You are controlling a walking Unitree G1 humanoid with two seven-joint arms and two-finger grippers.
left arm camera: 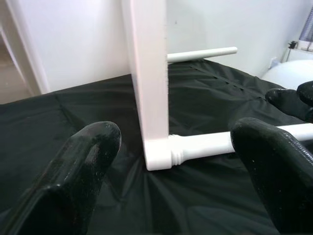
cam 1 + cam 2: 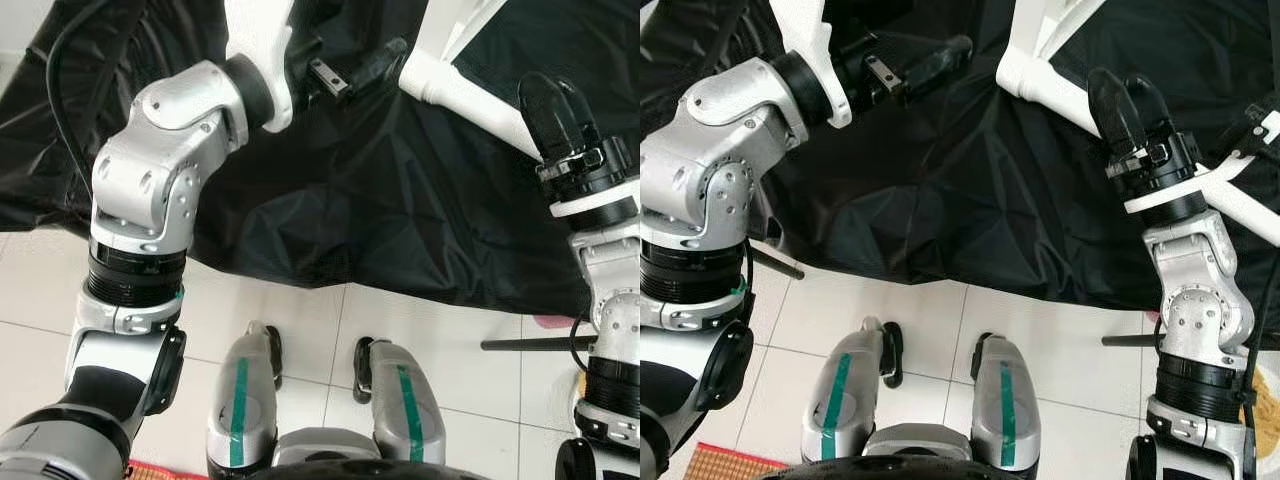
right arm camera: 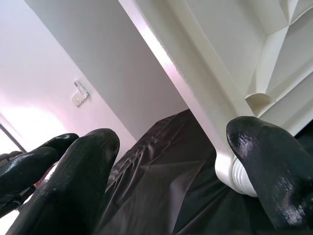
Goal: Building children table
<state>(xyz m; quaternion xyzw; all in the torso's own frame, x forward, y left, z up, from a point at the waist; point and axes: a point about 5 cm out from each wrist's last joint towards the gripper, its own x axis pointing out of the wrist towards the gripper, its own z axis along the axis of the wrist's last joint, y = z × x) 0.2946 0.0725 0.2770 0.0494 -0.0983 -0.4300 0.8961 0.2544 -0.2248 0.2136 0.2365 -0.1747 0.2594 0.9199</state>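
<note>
White table parts lie on a black cloth (image 2: pixel 380 200) spread over a table. A round white leg (image 2: pixel 460 95) runs from a flat white frame piece (image 1: pixel 146 73), joined at a turned end (image 1: pixel 195 147). My left gripper (image 2: pixel 360 68) reaches over the cloth toward that joint, open, with nothing between its fingers (image 1: pixel 88 161). My right gripper (image 2: pixel 1127 100) is held roughly level right beside the white leg, open, one fingertip (image 3: pixel 264 161) close against the leg's end; I cannot tell whether it touches. The underside of the table frame (image 3: pixel 230 58) rises above it.
My two legs (image 2: pixel 400 400) with green stripes stand on white floor tiles at the cloth's near edge. A thin black rod (image 2: pixel 530 343) lies on the tiles to the right. A woven mat (image 2: pixel 720 465) shows at the lower left.
</note>
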